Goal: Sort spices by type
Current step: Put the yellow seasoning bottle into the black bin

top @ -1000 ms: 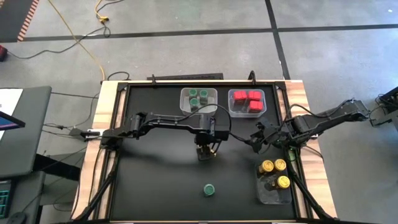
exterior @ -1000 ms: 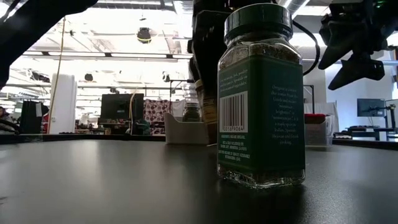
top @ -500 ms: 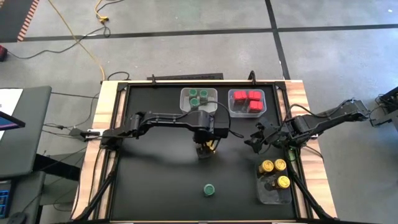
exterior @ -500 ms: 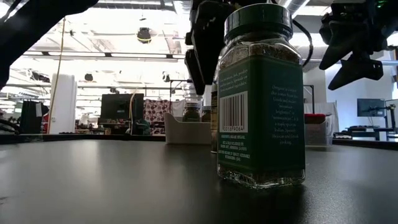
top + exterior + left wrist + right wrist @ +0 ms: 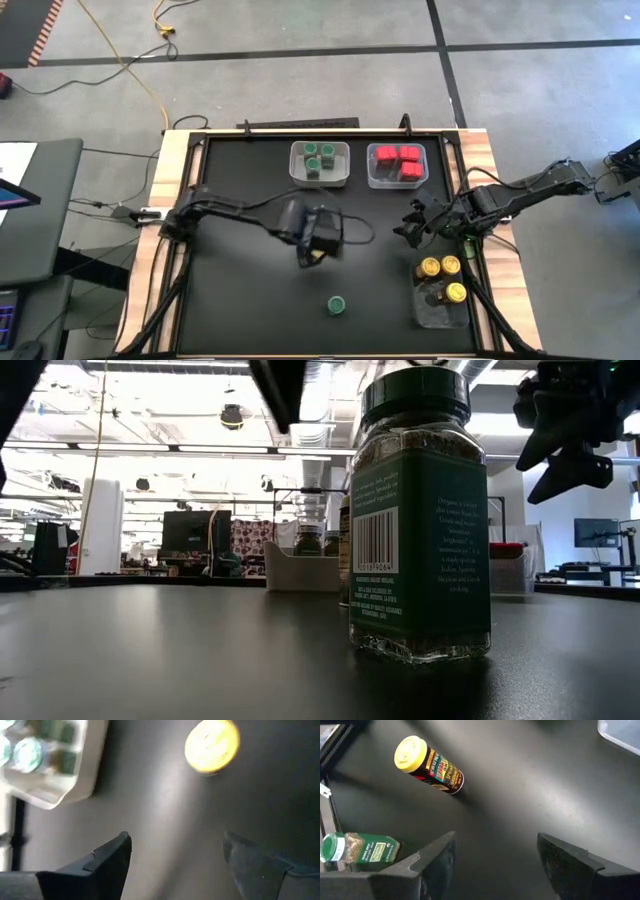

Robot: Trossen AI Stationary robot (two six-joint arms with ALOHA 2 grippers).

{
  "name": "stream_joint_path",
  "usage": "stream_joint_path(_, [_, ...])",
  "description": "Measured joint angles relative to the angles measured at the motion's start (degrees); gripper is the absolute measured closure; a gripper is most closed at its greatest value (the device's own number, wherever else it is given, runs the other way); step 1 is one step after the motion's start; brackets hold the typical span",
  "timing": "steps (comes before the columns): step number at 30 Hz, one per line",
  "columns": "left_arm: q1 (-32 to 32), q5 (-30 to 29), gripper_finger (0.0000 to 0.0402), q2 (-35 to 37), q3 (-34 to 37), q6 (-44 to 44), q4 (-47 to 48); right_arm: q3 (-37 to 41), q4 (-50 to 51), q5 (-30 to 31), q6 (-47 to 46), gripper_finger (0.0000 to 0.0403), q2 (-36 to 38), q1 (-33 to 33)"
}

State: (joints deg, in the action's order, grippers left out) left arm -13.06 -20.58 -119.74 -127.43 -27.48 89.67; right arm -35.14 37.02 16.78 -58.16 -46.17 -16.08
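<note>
Black tabletop (image 5: pixel 240 290) before bright, cluttered workshop (image 5: pixel 150 510)

Large open lab or workshop, concrete floor (image 5: pixel 300 90), ceiling strip lights (image 5: pixel 200 449), distant monitors (image 5: pixel 187 532)

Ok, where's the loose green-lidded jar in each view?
High view: loose green-lidded jar stands alone, low centre of the picture.
Low view: large in the foreground, right of centre.
Left wrist view: not in it.
Right wrist view: at the lower left edge, beside the left jaw.
Shared landmark: bin of green jars.
</note>
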Motion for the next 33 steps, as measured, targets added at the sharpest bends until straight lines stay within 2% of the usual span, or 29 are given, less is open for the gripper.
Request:
stream_joint_path(3, [-2.34, -2.04, 0.0105, 4.15, 9.76, -4.15, -4.98, 0.00, -1.21, -0.03, 2.62, 0.0101, 0.00, 0.00])
stream_joint_path(9, [-5.25, 5.07, 0.0105, 15.32, 33.58, -8.00, -24.19, 0.00, -10.38, -0.15, 12.89, 0.0101, 0.00, 0.00])
stream_joint_path(13, [-6.89, 6.36, 0.0105, 24.89, 47.95, -8.92, -37.65, -0.44, -17.94, -0.13, 20.17, 0.0101, -1.61, 0.15])
stream_joint_path(19, [-7.30, 6.36, 0.0105, 40.88, 66.88, -9.44, -51.95, -8.54, -19.82, -0.14, 29.73, 0.0101, -12.33, 1.57])
stream_joint_path(25, [-7.28, 5.15, 0.0105, 55.81, 79.42, -12.54, -56.37, -23.85, -14.54, -2.79, 40.46, 0.0101, -27.57, 5.83])
stream_joint_path(29, [-7.28, 4.62, 0.0105, 62.96, 83.94, -14.36, -56.43, -33.90, -4.53, -4.76, 45.06, 0.0101, -36.41, 8.58])
stream_joint_path(33, [-7.28, 4.50, 0.0105, 66.97, 86.18, -13.51, -55.30, -41.54, 1.69, -4.90, 48.41, 0.0101, -43.21, 9.95])
